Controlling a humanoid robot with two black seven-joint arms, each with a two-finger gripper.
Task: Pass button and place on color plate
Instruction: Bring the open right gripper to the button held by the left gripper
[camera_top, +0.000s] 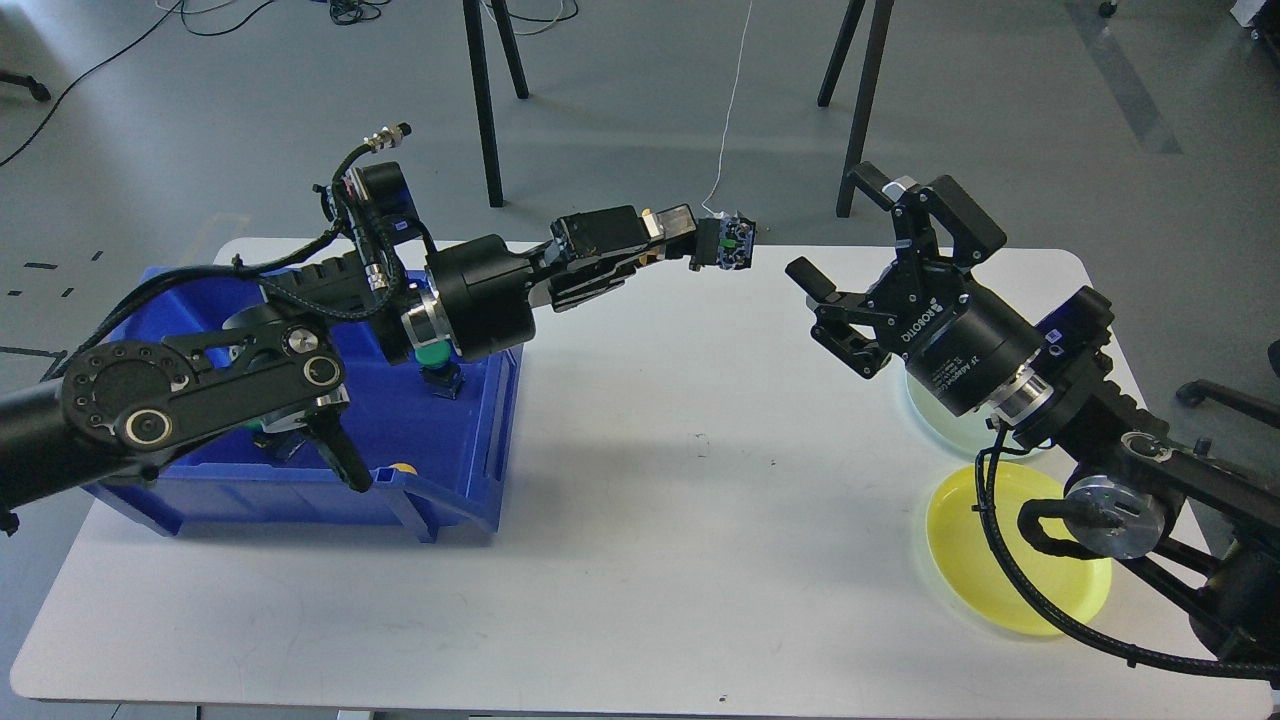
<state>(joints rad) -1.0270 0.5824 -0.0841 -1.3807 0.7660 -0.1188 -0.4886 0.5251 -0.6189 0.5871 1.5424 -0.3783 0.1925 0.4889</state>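
Note:
My left gripper (692, 240) reaches out over the back middle of the table. It is shut on a button (726, 243), whose black contact block sticks out to the right; a bit of its yellow cap shows between the fingers. My right gripper (842, 232) is open, its jaws wide apart. It faces the button from the right with a small gap between them. The yellow plate (950, 530) lies at the front right, partly behind my right arm. The pale green plate (940, 428) behind it is mostly hidden by that arm.
The blue bin (470, 470) stands at the left under my left arm. In it are a green button (432, 355) and a yellow one (403, 468) at the front wall. Black stand legs and a white cable rise behind the table.

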